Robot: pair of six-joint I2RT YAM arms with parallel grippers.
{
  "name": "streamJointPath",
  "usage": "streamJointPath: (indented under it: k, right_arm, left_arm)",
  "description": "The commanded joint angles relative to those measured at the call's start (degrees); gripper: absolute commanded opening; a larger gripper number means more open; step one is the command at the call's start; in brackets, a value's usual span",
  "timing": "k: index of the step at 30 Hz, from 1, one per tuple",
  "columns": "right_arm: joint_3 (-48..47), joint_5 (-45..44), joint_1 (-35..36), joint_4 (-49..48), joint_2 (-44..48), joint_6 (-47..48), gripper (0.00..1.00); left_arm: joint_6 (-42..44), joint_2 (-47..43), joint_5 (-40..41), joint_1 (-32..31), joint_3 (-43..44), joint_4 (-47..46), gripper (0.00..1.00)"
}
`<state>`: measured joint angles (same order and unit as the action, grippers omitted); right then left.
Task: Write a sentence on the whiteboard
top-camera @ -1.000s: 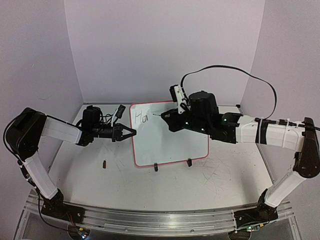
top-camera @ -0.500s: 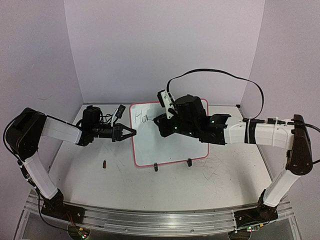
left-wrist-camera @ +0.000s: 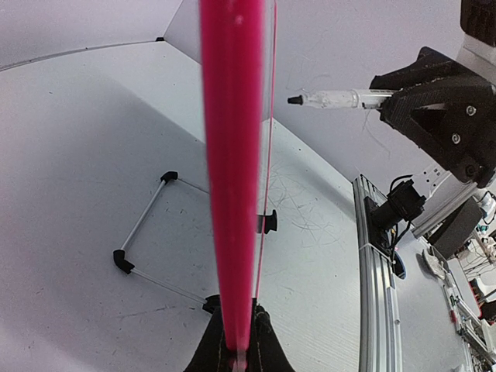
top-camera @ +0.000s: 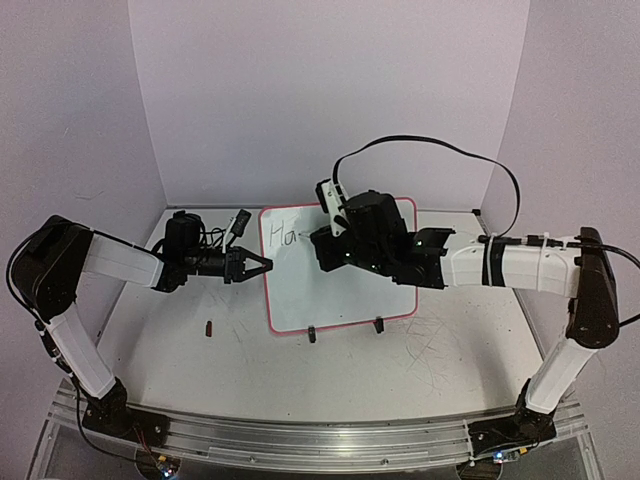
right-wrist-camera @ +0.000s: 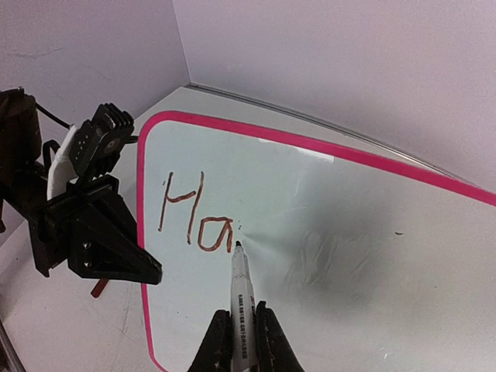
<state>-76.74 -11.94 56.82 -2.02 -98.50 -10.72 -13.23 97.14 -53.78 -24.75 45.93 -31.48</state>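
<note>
The whiteboard (top-camera: 340, 290) stands tilted on the table, with a red-pink frame (right-wrist-camera: 142, 232). The sentence is only the letters "Ha" (right-wrist-camera: 190, 213) at the board's top left, also in the top view (top-camera: 285, 236). My right gripper (right-wrist-camera: 239, 341) is shut on a white marker (right-wrist-camera: 241, 298); its black tip is at the board just right of the "a". My left gripper (top-camera: 262, 264) is shut on the board's left frame edge (left-wrist-camera: 232, 178). The marker also shows in the left wrist view (left-wrist-camera: 333, 99).
Two black clip feet (top-camera: 312, 335) (top-camera: 378, 325) hold the board's near edge. A small dark cap (top-camera: 209, 327) lies on the table left of the board. A wire stand (left-wrist-camera: 147, 232) lies behind the board. The right arm's cable loops above it (top-camera: 430, 145).
My right gripper with the marker has moved left over the board toward the lettering, mostly in the first half second. The left gripper and the board have not moved.
</note>
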Motion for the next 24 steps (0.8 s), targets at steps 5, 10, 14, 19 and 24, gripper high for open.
streamJointPath:
  k: [5,10,14,19,24]
  right_arm:
    - [-3.8,-2.9,-0.1,-1.4,-1.3,-0.6,0.00]
    - [-4.6,-2.7,0.0,-1.4,-2.3,-0.3,0.00]
    - [-4.9,-3.0,0.0,-1.4,-2.7,-0.6,0.00]
    - [-4.7,-4.0,0.0,-1.4,-2.6,-0.8,0.00]
    - [-4.4,-4.1,0.0,-1.1,-2.7,-0.9,0.00]
  left_arm:
    - [2.8,-1.4,2.3,-0.5,0.1,1.8,0.00]
    - [2.8,-1.4,2.2,-0.5,0.1,1.9,0.00]
    - [2.8,-1.5,2.3,-0.5,0.1,1.9,0.00]
    - [3.0,-1.7,2.2,-0.5,0.0,1.9,0.00]
    - [3.0,-1.6,2.2,-0.5,0.1,1.9,0.00]
